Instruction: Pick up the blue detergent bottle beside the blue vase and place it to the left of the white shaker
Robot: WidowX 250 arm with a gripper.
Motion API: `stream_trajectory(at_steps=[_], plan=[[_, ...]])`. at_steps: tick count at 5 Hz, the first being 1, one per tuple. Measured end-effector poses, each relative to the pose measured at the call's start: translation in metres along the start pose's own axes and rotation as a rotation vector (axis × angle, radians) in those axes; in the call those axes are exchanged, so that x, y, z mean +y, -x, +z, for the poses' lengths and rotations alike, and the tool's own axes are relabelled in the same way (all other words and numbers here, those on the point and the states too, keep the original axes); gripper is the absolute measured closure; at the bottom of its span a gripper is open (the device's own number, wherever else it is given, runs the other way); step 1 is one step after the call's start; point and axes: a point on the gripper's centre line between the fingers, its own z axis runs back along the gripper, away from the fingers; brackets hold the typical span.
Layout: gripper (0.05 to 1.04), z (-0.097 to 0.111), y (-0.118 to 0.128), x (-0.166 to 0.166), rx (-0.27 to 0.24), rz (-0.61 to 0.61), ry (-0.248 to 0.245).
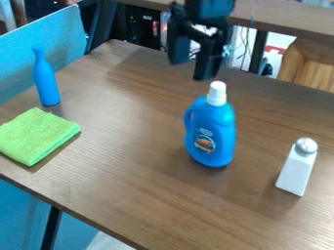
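At the top centre of the camera view hangs the black gripper (190, 69), its two fingers apart and nothing between them. It is above and slightly behind a blue detergent bottle (212, 129) with a white cap, which stands upright on the table. To the right of that bottle is a white shaker (297, 171) with a silver top. A slim blue bottle (46, 82) stands upright at the left, and a folded green cloth (38, 135) lies in front of it.
The brown wooden table (130, 195) has its front edge running diagonally at the lower left. A blue panel (52, 39) rises beyond the left edge. Cables and a wooden box (310, 63) are behind the table.
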Motion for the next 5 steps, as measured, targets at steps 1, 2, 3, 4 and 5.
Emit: stream_trajectory(at_steps=[1, 2, 3, 4, 5], plan=[[0.08, 0.013, 0.028, 0.014, -0.027, 0.05, -0.018], [0.082, 0.001, 0.06, 0.049, 0.041, 0.167, -0.076], [0.082, -0.037, 0.096, 0.085, 0.171, 0.232, -0.118], [0.082, -0.042, 0.124, 0.125, 0.135, 0.275, -0.112], [0.082, -0.043, 0.143, 0.142, 0.096, 0.345, -0.061]])
